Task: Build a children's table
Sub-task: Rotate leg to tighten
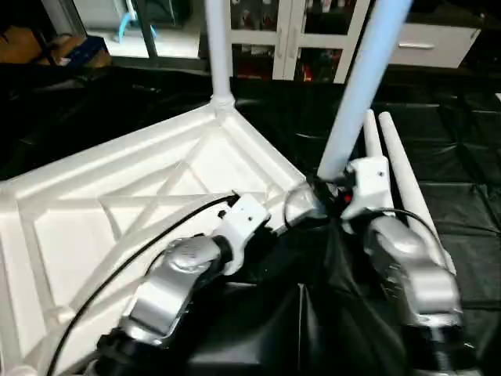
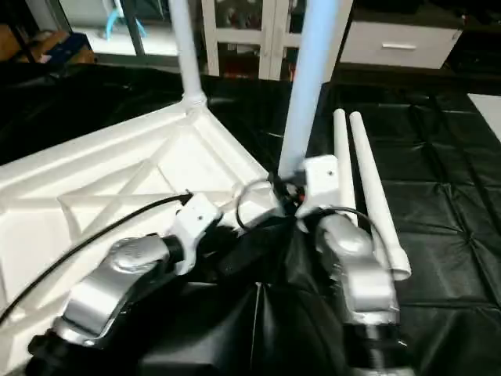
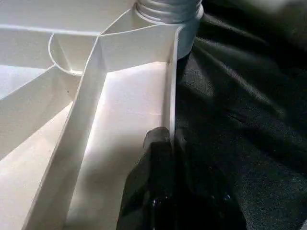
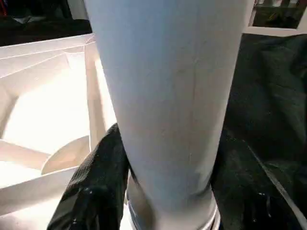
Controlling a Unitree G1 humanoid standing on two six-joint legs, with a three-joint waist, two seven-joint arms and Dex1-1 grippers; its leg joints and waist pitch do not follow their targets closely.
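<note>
While the tabletop [image 1: 117, 211] lies upside down on the black-draped work table [image 2: 438, 235], ribbed underside up, the right gripper [image 4: 165, 182] holds one tube leg [image 1: 356, 86] near its lower end, directly above the near corner socket. In the right wrist view the two black fingers [image 4: 91, 191] stand on opposite sides of the tube, half-way open and closed against its wall, so the jaws grip the leg across its width.

The governing relation is the leg's long axis. It rises from the socket and leans slightly toward the robot's right as seen from the head camera, while the leg at the far corner [image 1: 219, 47] stands nearly upright in its socket. The threaded collar at the held leg's foot sits at the socket mouth; whether it is fully seated cannot be determined.

The left gripper [image 3: 165, 139] is pinched shut on the tabletop's thin rim wall just beside the same corner socket [image 3: 168, 9], bracing the tabletop. The right arm is therefore the one on the leg; the left arm is on the rim.

Two spare legs [image 2: 364, 180] lie side by side on the cloth, just to the right of the right gripper, long axes running away from the robot.

Judgement: the next move requires bringing the leg's axis in line with the socket axis before pressing or turning it.
</note>
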